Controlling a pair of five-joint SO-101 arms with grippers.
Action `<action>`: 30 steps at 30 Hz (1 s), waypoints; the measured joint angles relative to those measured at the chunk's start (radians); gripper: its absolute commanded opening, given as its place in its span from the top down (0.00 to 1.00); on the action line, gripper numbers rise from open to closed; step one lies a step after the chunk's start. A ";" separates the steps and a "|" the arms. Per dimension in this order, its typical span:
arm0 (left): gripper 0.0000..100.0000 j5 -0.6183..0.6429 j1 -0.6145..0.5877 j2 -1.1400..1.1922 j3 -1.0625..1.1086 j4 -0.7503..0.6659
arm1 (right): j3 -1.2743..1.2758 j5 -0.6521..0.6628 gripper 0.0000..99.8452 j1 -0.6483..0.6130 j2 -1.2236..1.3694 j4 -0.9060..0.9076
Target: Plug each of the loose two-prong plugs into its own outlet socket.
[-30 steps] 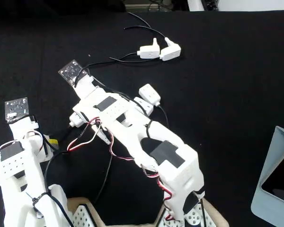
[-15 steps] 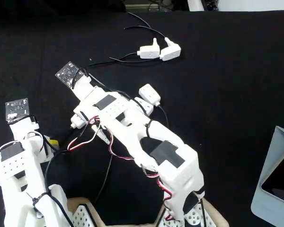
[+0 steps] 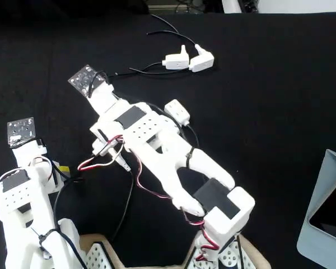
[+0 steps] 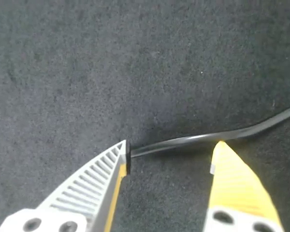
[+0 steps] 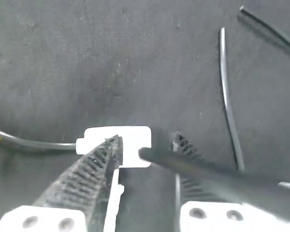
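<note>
Left gripper [image 4: 172, 143] wide open, fingertips straddling black cable [image 4: 193, 140] on black cloth [image 4: 87, 58]. Right gripper [image 5: 146, 137] parted around white outlet socket, holding nothing.

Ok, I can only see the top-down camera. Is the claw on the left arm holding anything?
Observer: No. The left gripper is open, with a black cable lying between its fingertips.
Operator: And the other claw?
Observer: The right gripper is open too. One of its fingertips is in front of a white outlet socket, and a black cord runs from that socket.
</note>
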 measured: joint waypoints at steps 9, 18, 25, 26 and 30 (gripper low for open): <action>0.72 0.000 0.000 0.000 0.000 0.000 | 0.043 -0.003 0.97 0.002 0.031 -0.003; 0.72 0.000 0.000 0.000 0.000 0.000 | 0.044 -0.005 0.99 0.060 0.018 -0.057; 0.72 0.000 0.000 0.000 0.000 0.000 | 0.114 -0.005 0.99 0.227 -0.161 -0.060; 0.72 0.000 0.000 0.000 0.000 0.000 | 0.130 -0.005 0.99 0.239 -0.189 -0.060; 0.72 0.000 0.000 0.000 0.000 0.000 | 0.192 -0.005 0.91 0.203 -0.245 -0.060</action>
